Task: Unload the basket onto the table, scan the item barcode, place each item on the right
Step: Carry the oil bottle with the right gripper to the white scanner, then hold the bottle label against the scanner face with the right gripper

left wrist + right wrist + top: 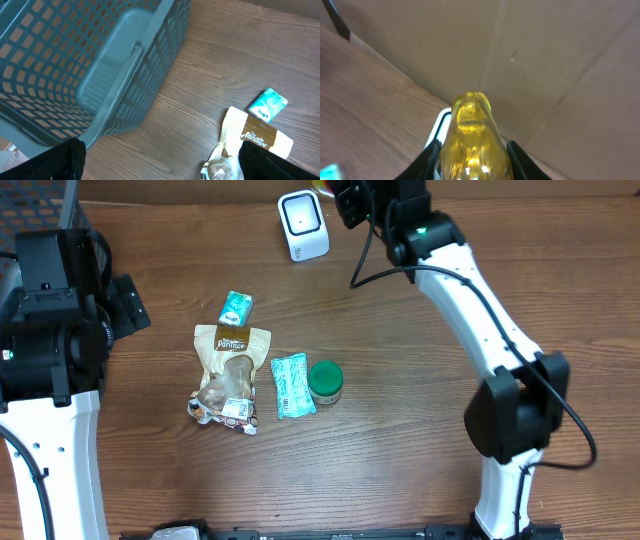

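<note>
One brown-and-clear plastic snack pouch (230, 375). Two teal foil packets: a small teal packet (235, 307) just above the pouch and a long teal packet (292, 385) just right of it. One green round lidded tub (325, 381) farther right. One white boxy scanner (303, 225) well up-right. One grey-blue plastic mesh basket (75, 65) up-left. One yellow translucent bottle (472, 140).

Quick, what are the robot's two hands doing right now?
Left gripper: open, holding nothing.
Right gripper: shut on the yellow bottle.

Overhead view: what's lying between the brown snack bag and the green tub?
A flat teal packet lies between the brown snack bag and the green tub, clear in the overhead view.
</note>
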